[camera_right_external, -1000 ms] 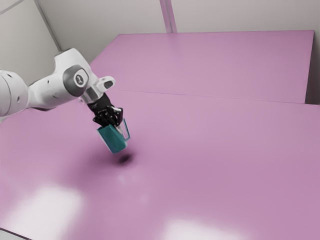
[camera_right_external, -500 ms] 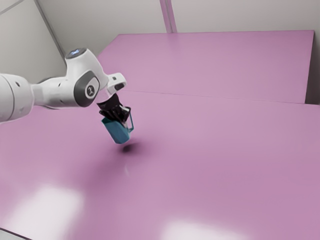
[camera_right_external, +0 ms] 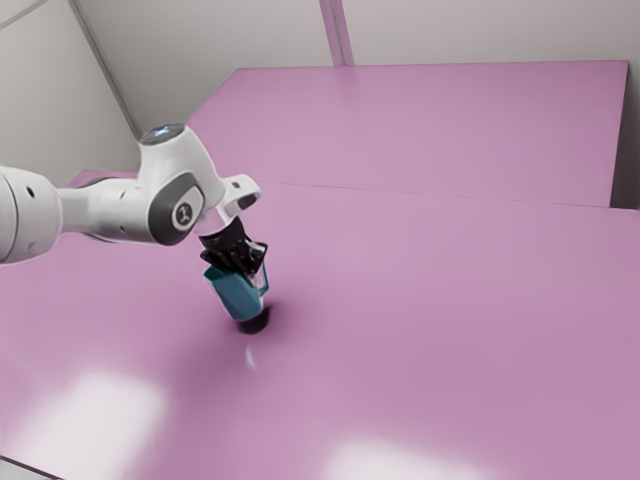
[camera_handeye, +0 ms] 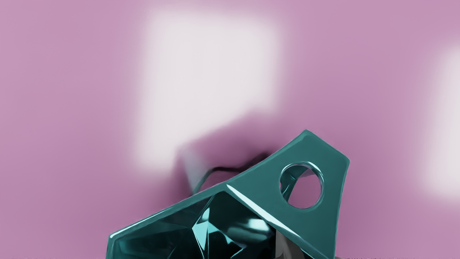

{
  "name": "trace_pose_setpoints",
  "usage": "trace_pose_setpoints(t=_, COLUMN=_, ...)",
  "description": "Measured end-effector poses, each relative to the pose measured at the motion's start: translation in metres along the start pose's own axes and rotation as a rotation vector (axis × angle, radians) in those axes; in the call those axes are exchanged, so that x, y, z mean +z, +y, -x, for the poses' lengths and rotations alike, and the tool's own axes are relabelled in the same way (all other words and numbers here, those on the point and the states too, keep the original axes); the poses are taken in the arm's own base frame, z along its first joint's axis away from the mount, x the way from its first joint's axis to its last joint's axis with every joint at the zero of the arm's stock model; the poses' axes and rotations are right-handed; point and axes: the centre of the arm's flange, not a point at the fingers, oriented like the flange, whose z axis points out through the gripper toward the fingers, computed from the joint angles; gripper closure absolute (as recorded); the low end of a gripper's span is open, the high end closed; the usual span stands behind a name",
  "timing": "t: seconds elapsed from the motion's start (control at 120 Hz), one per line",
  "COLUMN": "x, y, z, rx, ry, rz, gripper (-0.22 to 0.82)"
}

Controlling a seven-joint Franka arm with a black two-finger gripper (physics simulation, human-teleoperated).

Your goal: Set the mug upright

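Pink table, pale wall behind. Claw clamped on teal mug at the rim by its handle, one finger inside. Mug tilted, mouth toward claw, base just above or on the table, can't tell which; dark shadow at base. Arm enters from the exterior view's left. White glare on table.

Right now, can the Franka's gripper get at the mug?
Looks like yes: the gripper has the mug pinched at the rim, one finger inside, with nothing visible in the way.
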Motion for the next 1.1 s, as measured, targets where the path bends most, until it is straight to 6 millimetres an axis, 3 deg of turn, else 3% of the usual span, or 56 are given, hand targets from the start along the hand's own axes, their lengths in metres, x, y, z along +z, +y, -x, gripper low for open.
trace_pose_setpoints(t=0.225, x=0.02, y=0.006, z=0.004, rx=-0.039, ry=-0.031, rz=-0.027, gripper=0.79)
trace_pose_setpoints(t=0.442, x=0.033, y=-0.018, z=0.0, rx=-0.129, ry=-0.048, rz=-0.041, gripper=0.79)
trace_pose_setpoints(t=0.567, x=0.04, y=-0.02, z=0.0, rx=-0.154, ry=-0.054, rz=-0.044, gripper=0.79)
trace_pose_setpoints(t=0.708, x=0.036, y=-0.016, z=-0.001, rx=-0.162, ry=-0.045, rz=-0.038, gripper=0.48)
trace_pose_setpoints(t=0.817, x=0.019, y=-0.013, z=-0.001, rx=-0.163, ry=-0.016, rz=-0.029, gripper=0.29)
trace_pose_setpoints(t=0.942, x=-0.008, y=-0.011, z=-0.001, rx=-0.164, ry=0.015, rz=-0.018, gripper=0.16)
trace_pose_setpoints(t=1.1, x=-0.047, y=-0.008, z=-0.008, rx=-0.165, ry=0.053, rz=-0.006, gripper=0.08)
